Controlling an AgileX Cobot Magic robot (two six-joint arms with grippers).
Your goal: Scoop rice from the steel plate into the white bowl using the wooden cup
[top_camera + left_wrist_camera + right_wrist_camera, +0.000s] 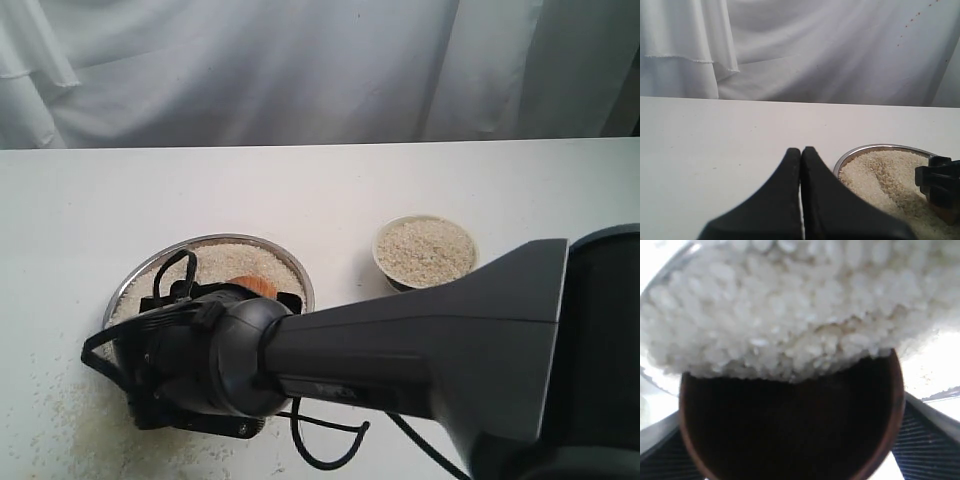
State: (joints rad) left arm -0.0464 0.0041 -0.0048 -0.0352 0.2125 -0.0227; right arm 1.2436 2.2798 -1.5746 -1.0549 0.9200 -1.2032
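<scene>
The right gripper point(790, 445) is clamped on the cup point(252, 286). In the right wrist view its ribbed pads point(922, 440) press on both sides of the brown wall, and the dark mouth faces the camera. The cup is tipped into the rice point(790, 315) on the plate point(150, 262), with grains heaped right against its rim. I cannot tell how much is inside.

In the exterior view the right arm reaches across from the right and its wrist covers the near half of the plate. Only a sliver of the cup shows above it.

The left gripper point(801, 161) has its fingers pressed together with nothing between them. It is held level, well away from the plate and high above the table point(300, 190).

The bowl point(383, 265) stands upright to the right of the plate, apart from it and filled with rice nearly to its rim. Loose grains point(50, 420) are scattered on the table at the near left of the plate. A black cable point(320, 445) loops under the arm, and a white curtain point(250, 70) hangs behind.
</scene>
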